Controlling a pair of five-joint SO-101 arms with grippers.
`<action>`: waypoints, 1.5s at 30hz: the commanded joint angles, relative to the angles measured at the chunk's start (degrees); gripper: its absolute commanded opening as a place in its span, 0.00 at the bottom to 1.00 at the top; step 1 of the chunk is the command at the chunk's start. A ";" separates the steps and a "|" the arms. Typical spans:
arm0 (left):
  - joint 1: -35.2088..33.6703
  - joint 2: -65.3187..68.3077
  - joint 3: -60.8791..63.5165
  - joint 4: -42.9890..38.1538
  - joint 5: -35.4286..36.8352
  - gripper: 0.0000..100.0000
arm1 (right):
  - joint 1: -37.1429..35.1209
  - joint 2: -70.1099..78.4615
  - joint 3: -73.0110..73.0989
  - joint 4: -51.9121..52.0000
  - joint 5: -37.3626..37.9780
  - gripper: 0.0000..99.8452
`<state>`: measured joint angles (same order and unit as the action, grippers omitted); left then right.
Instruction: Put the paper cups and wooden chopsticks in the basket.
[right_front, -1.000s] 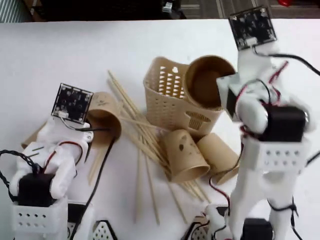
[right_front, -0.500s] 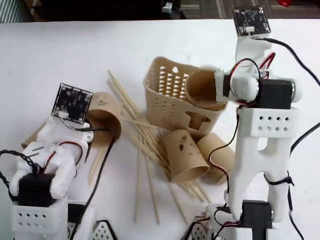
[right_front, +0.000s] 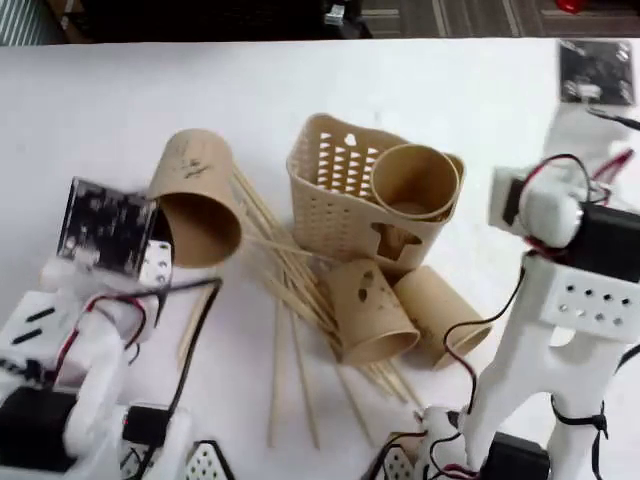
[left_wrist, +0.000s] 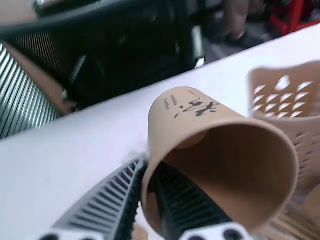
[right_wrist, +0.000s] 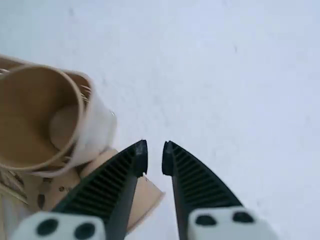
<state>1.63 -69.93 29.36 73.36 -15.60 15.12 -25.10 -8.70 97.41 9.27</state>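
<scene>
The left gripper (left_wrist: 145, 175) has its jaws pinching the rim of a smooth brown paper cup (left_wrist: 220, 150). The right gripper (right_wrist: 154, 150) has its jaws a little apart, holding nothing. Near them, the holey tan basket (right_front: 330, 195) holds a second cup (right_front: 415, 180).

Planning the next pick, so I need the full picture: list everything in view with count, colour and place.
basket: one, beige, mid-table.
paper cup in basket: at least one, brown, upright; possibly a second nested.
paper cups on table: two, brown, on their sides on the arms' side of the basket.
held paper cup: one, brown, left of the basket.
wooden chopsticks: many, pale, scattered beside the basket.
table: one, white.
left hand: pinching the held cup's wall.
right hand: slightly open, empty, over bare table beside the basket.
</scene>
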 joint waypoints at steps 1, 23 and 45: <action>7.25 0.66 -5.98 -1.58 0.62 0.02 | 6.81 -1.36 10.29 -4.53 -0.53 0.06; 31.25 31.87 -25.93 -7.56 5.80 0.02 | 17.10 -1.80 50.02 -42.24 -8.62 0.06; 27.91 50.07 -30.42 -17.85 8.35 0.25 | 17.80 -1.80 50.02 -42.15 -8.18 0.06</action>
<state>33.27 -19.91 1.23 62.37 -8.40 32.53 -25.10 41.76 55.91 1.10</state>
